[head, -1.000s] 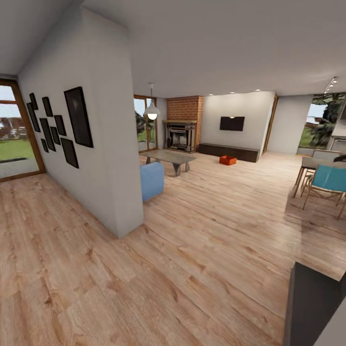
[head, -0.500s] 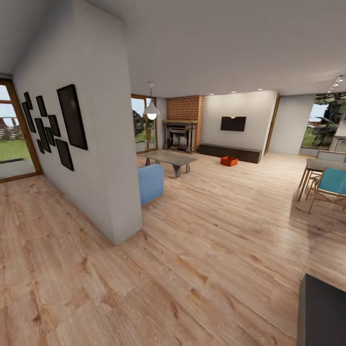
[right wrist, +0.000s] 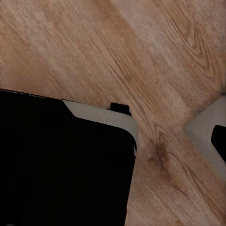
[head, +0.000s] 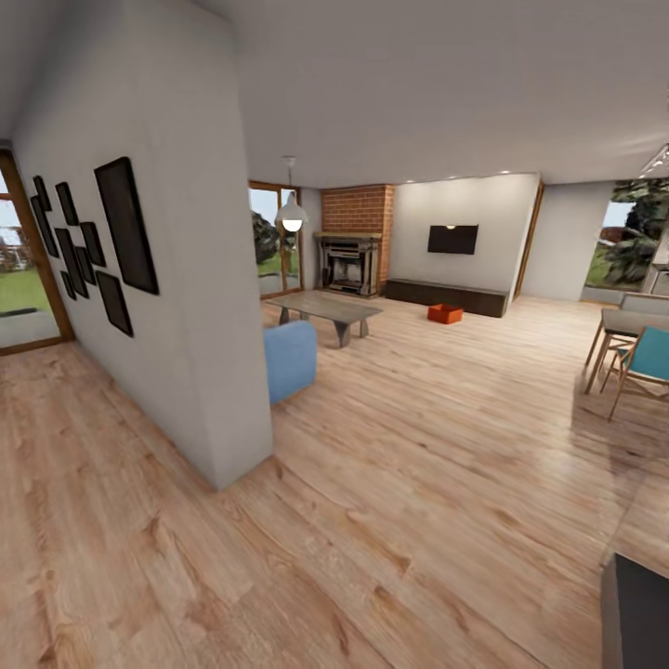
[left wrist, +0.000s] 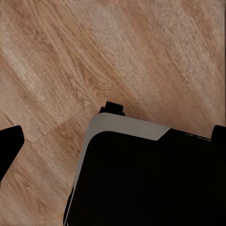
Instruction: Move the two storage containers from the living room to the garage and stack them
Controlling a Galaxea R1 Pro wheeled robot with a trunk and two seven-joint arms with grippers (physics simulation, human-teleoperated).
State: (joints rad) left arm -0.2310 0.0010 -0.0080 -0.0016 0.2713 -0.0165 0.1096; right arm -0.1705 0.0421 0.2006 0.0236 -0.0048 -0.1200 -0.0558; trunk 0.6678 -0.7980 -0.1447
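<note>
One storage container sat far off on the wood floor, just before the dark bench; both grippers were open and empty

Orange-red storage container; red brick fireplace; blue seat.

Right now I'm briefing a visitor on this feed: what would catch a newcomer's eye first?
The orange-red container on the wood floor, far across the room in front of the dark bench under the TV. Next, the white wall at the left hung with black frames, a blue seat just past its end. The brick fireplace stands left of the TV.
</note>
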